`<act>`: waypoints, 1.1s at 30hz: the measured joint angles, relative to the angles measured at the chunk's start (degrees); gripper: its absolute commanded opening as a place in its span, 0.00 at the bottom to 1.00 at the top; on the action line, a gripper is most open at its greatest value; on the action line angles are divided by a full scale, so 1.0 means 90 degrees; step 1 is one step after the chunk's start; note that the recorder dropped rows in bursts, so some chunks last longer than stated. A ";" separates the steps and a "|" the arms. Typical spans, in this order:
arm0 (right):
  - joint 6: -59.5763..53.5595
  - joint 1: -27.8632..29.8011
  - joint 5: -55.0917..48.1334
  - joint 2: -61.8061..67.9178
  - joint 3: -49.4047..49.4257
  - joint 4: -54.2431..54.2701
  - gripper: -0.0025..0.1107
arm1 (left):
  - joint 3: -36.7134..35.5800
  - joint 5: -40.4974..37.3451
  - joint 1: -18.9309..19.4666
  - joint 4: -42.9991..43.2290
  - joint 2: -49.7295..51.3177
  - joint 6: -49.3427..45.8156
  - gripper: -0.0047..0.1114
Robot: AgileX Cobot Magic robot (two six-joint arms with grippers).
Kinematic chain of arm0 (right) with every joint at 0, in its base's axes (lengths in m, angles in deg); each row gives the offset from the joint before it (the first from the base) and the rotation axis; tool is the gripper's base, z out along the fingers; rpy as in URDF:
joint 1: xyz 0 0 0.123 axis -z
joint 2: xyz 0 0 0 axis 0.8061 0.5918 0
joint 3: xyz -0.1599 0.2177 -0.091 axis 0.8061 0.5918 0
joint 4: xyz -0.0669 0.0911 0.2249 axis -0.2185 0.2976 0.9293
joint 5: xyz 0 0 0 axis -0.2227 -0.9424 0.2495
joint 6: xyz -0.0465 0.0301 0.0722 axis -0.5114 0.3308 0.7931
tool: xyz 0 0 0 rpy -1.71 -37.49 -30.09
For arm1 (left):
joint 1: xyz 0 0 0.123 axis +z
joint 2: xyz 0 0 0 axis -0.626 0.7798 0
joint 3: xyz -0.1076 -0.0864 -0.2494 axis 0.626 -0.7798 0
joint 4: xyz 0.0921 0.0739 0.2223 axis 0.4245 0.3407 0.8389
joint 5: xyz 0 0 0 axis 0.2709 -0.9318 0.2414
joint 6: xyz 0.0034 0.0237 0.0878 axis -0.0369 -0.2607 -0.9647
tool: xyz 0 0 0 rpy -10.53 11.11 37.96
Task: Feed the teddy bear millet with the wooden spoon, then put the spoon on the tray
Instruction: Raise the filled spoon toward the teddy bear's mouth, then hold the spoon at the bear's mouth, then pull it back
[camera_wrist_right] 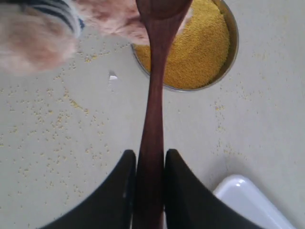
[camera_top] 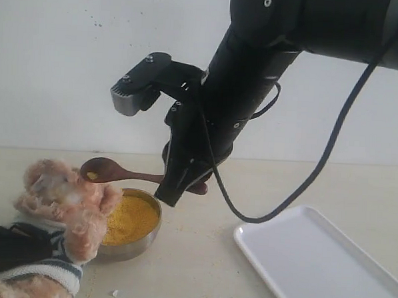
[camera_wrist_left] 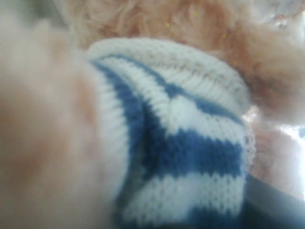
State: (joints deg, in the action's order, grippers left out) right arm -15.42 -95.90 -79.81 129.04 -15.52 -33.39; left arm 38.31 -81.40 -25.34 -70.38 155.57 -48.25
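Handle first: my right claw point(camera_wrist_right: 150, 164) is clamped tight on the thin end of the wooden spoon point(camera_wrist_right: 153, 109). I hold it level so the few grains in its scoop don't slide off. The tray point(camera_top: 320, 262), at the exterior view's lower right, holds nothing. Spilled grains dot the worktop point(camera_wrist_right: 57, 143). Under the scoop, the steel bowl point(camera_top: 137, 247) is nearly full of millet point(camera_top: 130, 220) and touches the teddy bear point(camera_top: 62, 208) at lower left. My left claw's camera shows mostly striped shirt and fur, so I cannot tell its grip.
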 measured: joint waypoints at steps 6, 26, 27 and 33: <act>-0.0170 -0.0505 0.0272 0.0000 0.0000 -0.0427 0.02 | -0.0085 0.0620 0.0000 -0.0196 0.0251 -0.0133 0.07; -0.0198 -0.1150 0.1228 0.0073 0.0000 -0.1316 0.02 | 0.0152 -0.0248 0.0000 -0.0288 0.1207 -0.0199 0.07; -0.0198 -0.1208 0.1218 0.0095 0.0000 -0.1411 0.02 | 0.0152 -0.0262 0.0000 -0.0288 0.1207 -0.0199 0.07; 0.0447 -0.1626 0.1218 0.0319 0.0000 -0.2819 0.02 | 0.0191 -0.0289 0.0000 -0.0288 0.1207 -0.0199 0.07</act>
State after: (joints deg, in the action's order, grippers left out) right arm -11.40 -110.54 -68.86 131.91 -15.52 -58.76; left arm 40.03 -84.00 -25.34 -72.97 166.44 -50.04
